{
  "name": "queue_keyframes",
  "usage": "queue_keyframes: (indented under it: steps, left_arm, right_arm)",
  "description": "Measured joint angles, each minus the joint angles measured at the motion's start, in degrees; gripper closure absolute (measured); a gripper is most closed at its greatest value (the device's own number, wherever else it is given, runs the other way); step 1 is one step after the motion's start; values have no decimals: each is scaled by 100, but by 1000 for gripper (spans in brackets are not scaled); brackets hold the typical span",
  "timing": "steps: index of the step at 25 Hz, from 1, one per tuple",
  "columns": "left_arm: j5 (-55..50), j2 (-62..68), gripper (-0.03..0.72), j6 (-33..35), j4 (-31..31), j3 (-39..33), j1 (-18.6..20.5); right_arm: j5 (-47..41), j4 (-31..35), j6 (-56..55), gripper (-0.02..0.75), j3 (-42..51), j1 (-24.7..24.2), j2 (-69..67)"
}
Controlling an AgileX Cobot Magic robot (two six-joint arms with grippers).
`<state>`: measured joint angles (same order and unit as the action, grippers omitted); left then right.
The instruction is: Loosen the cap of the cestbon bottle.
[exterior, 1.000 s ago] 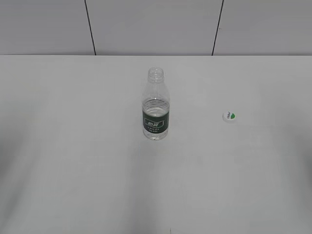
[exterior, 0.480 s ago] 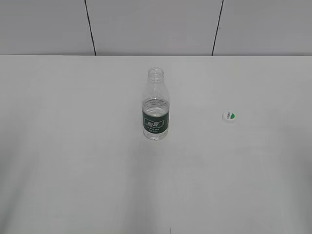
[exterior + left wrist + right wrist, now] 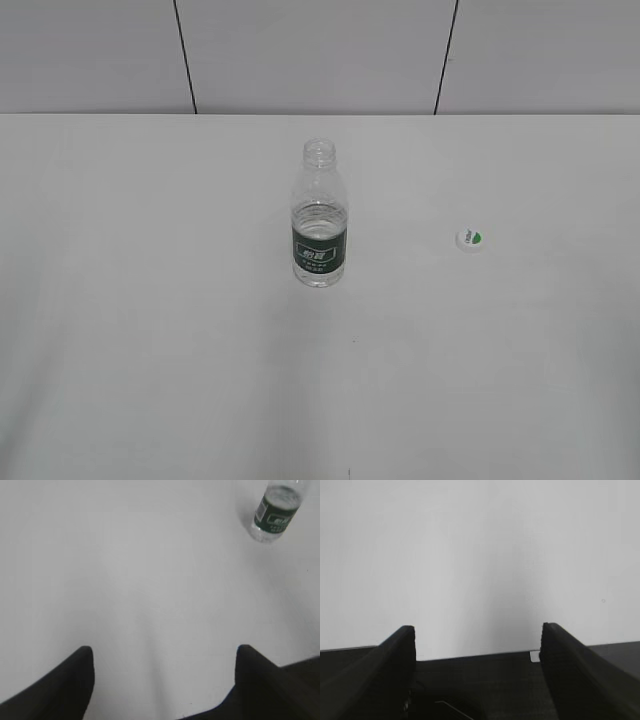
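Exterior view: bottle (image 3: 320, 226) upright mid-table (image 3: 150, 300), neck uncapped; cap (image 3: 470, 238) flat, well apart to its right. No arms visible here. Left wrist view: bottle cropped at top edge, left gripper (image 3: 164, 657) spread wide. Right gripper (image 3: 477, 636) likewise apart, holding nothing.

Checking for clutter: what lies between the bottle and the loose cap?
Nothing: bare white table separates the clear plastic green-labelled bottle from the small white cap, per the exterior view.

One cestbon bottle (image 3: 320, 228), one cap (image 3: 470, 238), one table (image 3: 150, 300), two end effectors: left end effector (image 3: 165, 677), right end effector (image 3: 477, 655).
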<state>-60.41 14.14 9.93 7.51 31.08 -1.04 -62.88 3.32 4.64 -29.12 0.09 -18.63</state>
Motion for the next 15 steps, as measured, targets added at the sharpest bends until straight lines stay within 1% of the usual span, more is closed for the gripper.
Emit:
queue_keyframes:
  steps: [7,12,15]
  left_arm:
    - [-14,-1367,168,-5,26,0,0]
    - [-27,-1451,168,-18,36,-4,0]
    - [-27,-1451,168,-19,40,-6,0]
  right_arm:
    - [1,0,-6,146,25,0,954]
    - [1,0,-6,146,29,0,1755]
    - [2,-19,-6,146,32,0,1898]
